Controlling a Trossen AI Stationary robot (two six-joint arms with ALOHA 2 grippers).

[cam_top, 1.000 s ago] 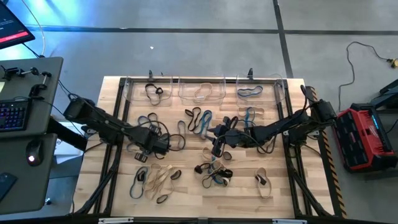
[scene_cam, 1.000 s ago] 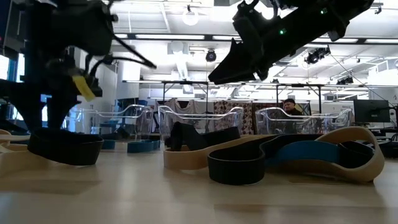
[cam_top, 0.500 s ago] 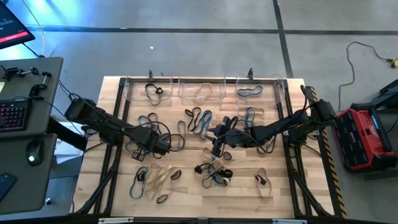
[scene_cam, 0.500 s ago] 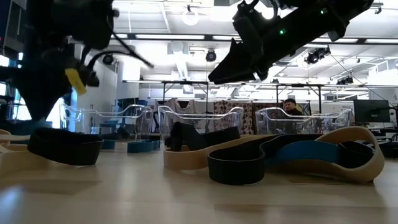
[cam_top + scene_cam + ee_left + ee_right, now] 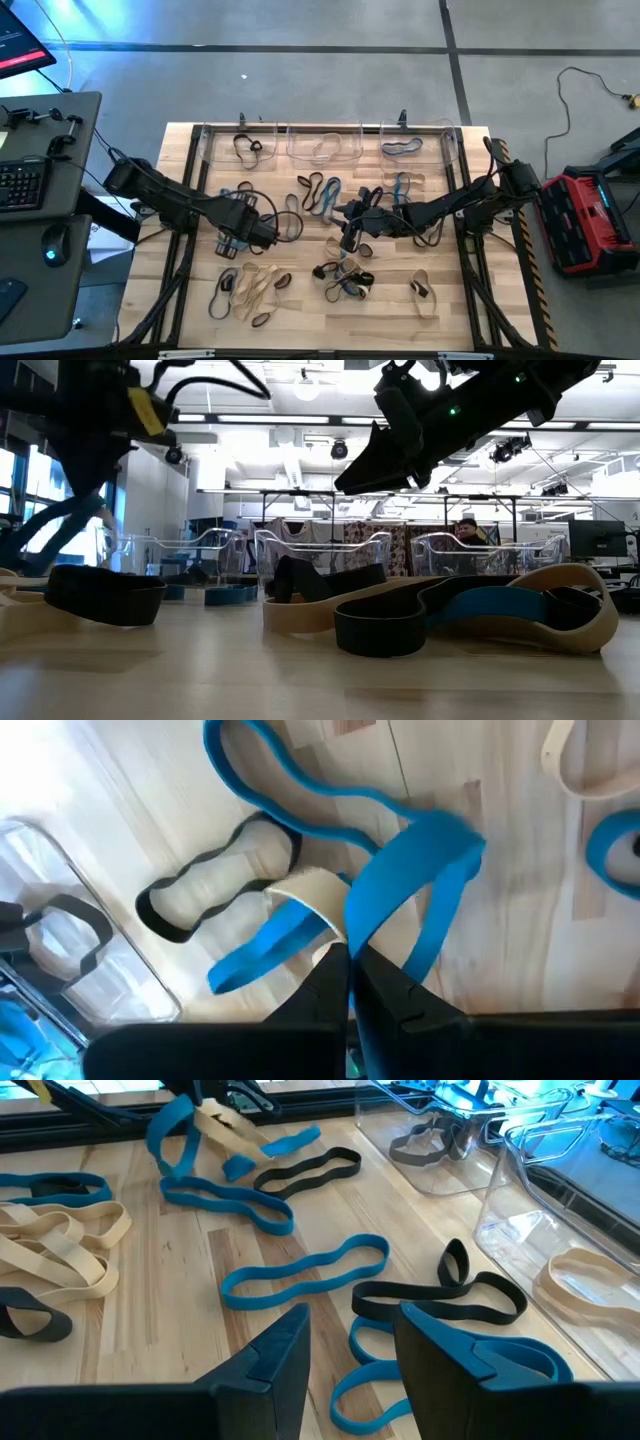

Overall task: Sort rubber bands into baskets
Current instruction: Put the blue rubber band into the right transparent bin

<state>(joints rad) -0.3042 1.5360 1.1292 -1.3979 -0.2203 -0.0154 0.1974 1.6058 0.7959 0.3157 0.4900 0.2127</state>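
Since a second ago the left gripper [image 5: 348,965] has pinched its jaws tight on a blue band [image 5: 415,885] and lifted; a tan band [image 5: 310,890] seems caught with it, though that is hard to tell. It hangs left of the table [image 5: 180,300] centre. Right gripper [image 5: 350,1345] hovers near centre, jaws partly apart, holding nothing. Three baskets [image 5: 325,145] line the 12 o'clock edge: black bands at 11, tan at 12, blue at 1. Roughly two dozen bands [image 5: 255,290] lie loose.
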